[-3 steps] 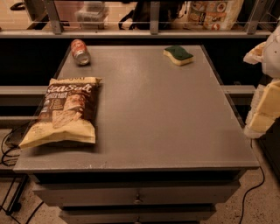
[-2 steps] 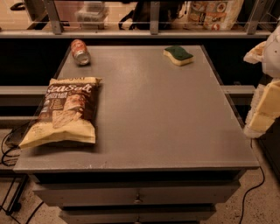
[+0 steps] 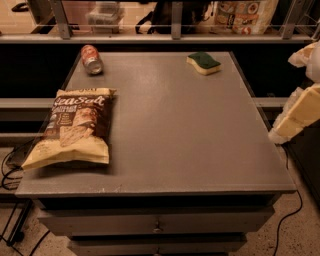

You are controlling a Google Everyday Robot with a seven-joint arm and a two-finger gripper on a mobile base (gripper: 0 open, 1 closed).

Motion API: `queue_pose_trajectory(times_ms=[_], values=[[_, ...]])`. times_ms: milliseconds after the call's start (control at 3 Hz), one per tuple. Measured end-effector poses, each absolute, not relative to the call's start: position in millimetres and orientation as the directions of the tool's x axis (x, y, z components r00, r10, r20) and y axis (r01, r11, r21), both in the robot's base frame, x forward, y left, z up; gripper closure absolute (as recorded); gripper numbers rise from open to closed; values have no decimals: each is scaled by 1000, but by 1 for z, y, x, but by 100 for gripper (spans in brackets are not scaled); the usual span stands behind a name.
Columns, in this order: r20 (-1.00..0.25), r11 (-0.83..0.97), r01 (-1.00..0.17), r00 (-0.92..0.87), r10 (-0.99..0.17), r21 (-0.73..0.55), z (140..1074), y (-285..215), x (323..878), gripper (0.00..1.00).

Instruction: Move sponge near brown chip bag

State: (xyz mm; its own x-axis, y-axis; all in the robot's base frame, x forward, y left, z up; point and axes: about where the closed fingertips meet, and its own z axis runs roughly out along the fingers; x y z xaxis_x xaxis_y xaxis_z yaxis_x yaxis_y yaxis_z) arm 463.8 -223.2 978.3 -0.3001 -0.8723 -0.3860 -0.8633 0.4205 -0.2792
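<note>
The sponge [image 3: 203,63], dark green on top over pale yellow foam, lies at the far right of the grey table [image 3: 185,130]. The brown chip bag [image 3: 72,127] with "Sea Salt" lettering lies flat at the table's left front. The two are far apart, across the table from each other. My gripper [image 3: 299,115], pale cream, hangs at the right edge of the view beside the table's right side. It is well in front of the sponge, to its right, and holds nothing.
A red soda can [image 3: 91,59] lies on its side at the far left corner of the table. A railing and a shelf with bags [image 3: 245,15] run behind the table. Drawers [image 3: 157,225] sit under the front edge. Cables lie on the floor.
</note>
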Motion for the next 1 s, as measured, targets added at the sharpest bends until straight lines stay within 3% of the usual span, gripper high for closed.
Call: queue_pose_trajectory(times_ms=[667, 1000], values=[[-551, 516, -798, -291, -782, -311, 968, -210, 541, 0], [-613, 538, -804, -296, -732, -254, 950, -197, 593, 0]])
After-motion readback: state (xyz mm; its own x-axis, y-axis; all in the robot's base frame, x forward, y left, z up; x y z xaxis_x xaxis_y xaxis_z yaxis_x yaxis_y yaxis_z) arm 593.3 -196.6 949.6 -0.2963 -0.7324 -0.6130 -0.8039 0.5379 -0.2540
